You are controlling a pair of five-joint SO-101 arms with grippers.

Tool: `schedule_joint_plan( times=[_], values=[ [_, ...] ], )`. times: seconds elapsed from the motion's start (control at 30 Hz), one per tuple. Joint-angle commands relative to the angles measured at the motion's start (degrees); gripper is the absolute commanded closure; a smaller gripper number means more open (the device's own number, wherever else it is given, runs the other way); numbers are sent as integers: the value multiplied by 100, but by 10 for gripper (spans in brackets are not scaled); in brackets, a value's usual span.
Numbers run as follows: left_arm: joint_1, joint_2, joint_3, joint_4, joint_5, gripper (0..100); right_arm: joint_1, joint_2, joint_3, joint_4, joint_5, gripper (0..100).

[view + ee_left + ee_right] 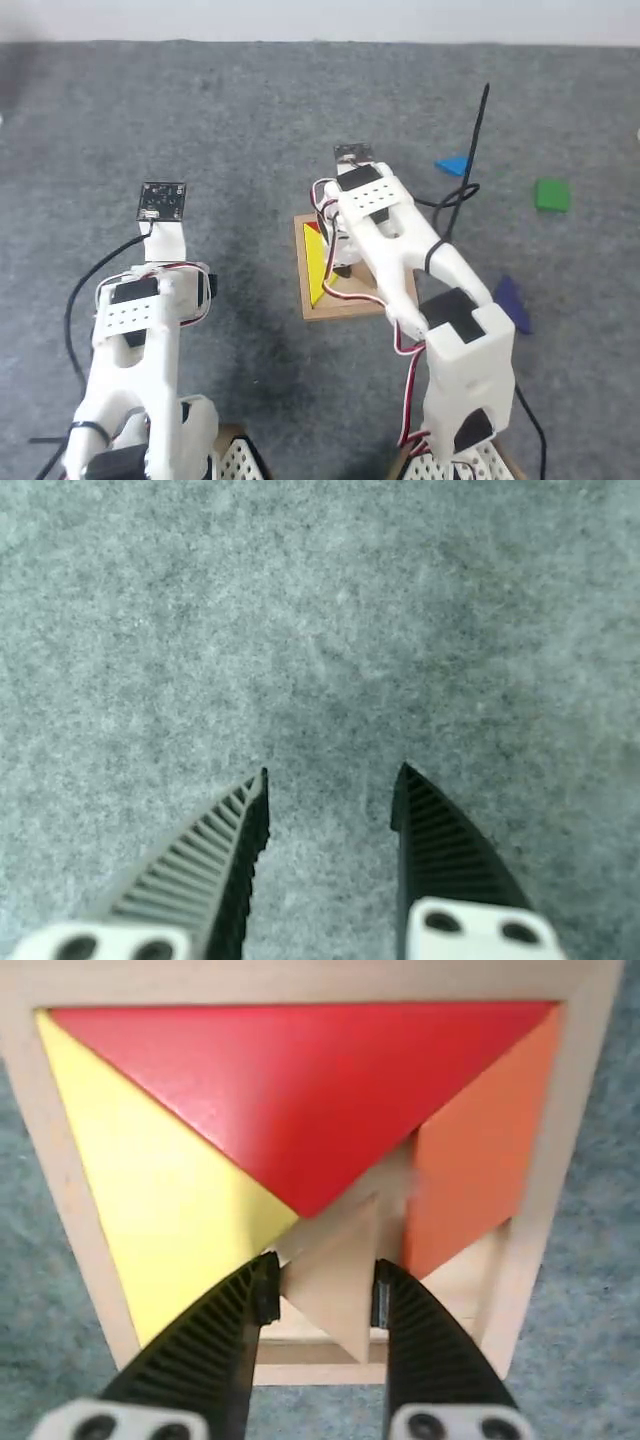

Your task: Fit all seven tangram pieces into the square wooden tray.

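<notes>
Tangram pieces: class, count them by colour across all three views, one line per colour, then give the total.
Red piece: 1
Yellow piece: 1
Orange piece: 1
Pale wood-coloured piece: 1
Light blue piece: 1
Green piece: 1
Dark purple piece: 1
Total: 7

A grey, speckled, felt-like mat (200,110) lies flat underneath; in the high view a pale strip (320,18) runs along its far edge.
</notes>
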Motion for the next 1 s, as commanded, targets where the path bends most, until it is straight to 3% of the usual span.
schedule_joint_plan(
  times=[0.0, 0.17, 0.43, 0.63, 0.8, 0.97],
  values=[
    [53, -149, -22, -105, -132, 797, 127, -145, -246, -31, -44, 741],
    [53, -149, -22, -97, -273, 797, 119, -171, -255, 40, -44, 581],
    [53, -149, -13, -97, -281, 797, -180, -171, -862, 971, -35, 575],
    [53, -149, -13, -97, -281, 797, -549, -13, -862, 919, 0, 575],
    [53, -149, -13, -97, -281, 797, 154, -22, -905, 1086, 615, 575],
    [0, -202, -207, -9, -281, 798, 1033, -1095, -879, 1367, 1319, 614]
  ],
)
